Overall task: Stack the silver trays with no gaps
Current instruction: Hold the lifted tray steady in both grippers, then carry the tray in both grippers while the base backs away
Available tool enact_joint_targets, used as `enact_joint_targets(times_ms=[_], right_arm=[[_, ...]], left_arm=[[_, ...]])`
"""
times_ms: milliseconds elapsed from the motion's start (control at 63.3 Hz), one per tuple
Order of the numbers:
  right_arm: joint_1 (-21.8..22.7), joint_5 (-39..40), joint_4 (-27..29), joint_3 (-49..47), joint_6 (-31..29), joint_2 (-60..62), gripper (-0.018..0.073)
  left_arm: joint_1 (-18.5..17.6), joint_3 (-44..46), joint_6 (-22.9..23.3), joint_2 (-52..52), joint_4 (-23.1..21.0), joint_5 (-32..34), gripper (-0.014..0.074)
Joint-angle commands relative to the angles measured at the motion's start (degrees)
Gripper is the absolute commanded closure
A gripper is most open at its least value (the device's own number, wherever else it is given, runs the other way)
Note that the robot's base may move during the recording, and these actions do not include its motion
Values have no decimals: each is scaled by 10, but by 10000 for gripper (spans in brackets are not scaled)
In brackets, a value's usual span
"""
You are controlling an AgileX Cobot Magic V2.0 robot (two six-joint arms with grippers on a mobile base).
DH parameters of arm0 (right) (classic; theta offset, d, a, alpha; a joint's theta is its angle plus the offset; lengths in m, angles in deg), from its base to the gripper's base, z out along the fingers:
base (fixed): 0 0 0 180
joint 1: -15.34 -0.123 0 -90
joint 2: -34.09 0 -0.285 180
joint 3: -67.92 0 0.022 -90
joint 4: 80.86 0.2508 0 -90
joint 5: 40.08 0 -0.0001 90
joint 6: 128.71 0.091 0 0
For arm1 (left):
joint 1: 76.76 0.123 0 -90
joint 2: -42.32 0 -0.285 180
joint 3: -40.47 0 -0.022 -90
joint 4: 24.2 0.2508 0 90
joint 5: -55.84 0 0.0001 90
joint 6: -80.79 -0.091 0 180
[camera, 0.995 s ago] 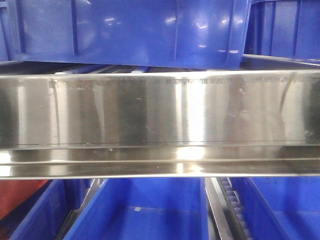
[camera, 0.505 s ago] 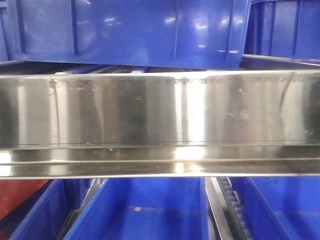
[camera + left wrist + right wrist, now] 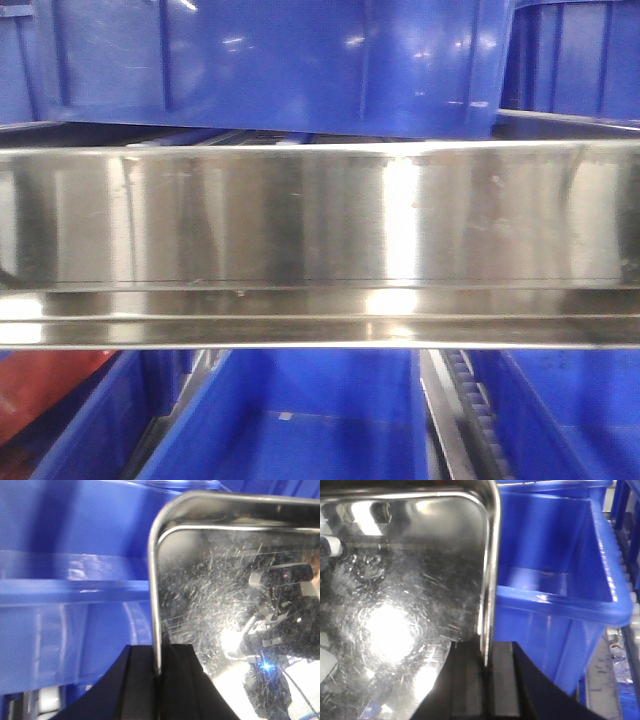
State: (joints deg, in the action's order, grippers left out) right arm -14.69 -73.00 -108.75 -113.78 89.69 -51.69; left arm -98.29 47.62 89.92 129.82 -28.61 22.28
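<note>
Silver tray [image 3: 235, 580] is held just beside the blue bin [image 3: 555, 595], w/ left gripper [image 3: 159, 655] and right gripper [image 3: 487, 655] each pinched on its rolled rim. Imo it's stiff, light-ish but slick steel, so the rim's the only decent grab spot. Nothing in the tray or bin afaict.

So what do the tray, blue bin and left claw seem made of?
The silver tray looks like polished stainless steel: mirror-bright, finely scratched. The blue bin is probably moulded plastic: glossy, uniform colour. The left claw is matte black, plastic or rubber; cannot tell which.
</note>
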Motion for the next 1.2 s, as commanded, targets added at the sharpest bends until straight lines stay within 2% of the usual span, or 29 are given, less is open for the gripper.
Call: enact_joint_targets(times_ms=[0,1184], right_arm=[[2,25,-15,-5,-10,4,636],[2,25,-15,-5,-10,4,636]], left_arm=[[1,9,1,-11,-3,22,613],[1,9,1,-11,-3,22,613]])
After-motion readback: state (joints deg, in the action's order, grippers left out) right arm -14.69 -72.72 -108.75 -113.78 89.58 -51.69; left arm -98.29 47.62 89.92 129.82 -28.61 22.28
